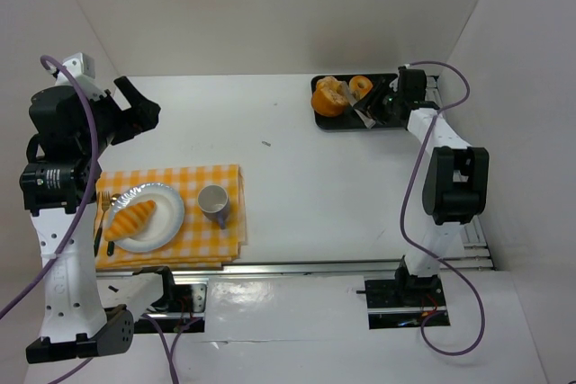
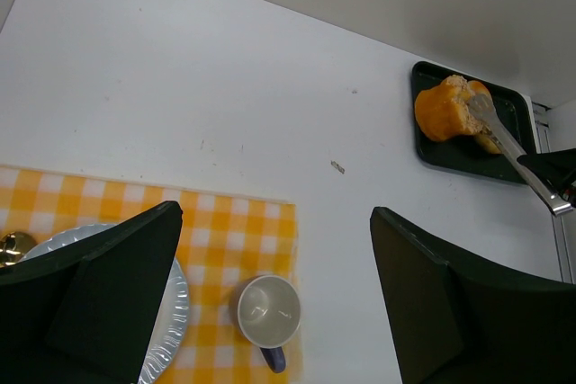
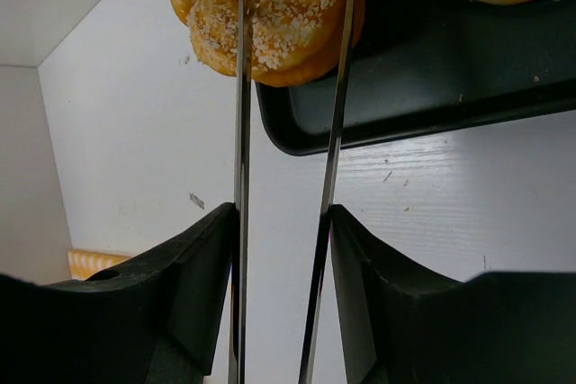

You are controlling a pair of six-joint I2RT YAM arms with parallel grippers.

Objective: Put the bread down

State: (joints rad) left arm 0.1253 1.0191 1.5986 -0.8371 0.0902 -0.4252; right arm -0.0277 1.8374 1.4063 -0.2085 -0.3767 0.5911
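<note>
Bread, a sugar-crusted roll, is being pinched by tongs that are being clamped in the right end effector, at the corner of the black tray on the table's far right. The left end effector is being held wide apart, empty. One loaf is already being borne by the plate on the checked cloth; lifting, carrying and setting down are judged outstanding. No lettering is being shown.

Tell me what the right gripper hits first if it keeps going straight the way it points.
The sugared bun at the tray corner: the tongs held by the right gripper straddle it. Whether they touch it yet is unclear.
</note>
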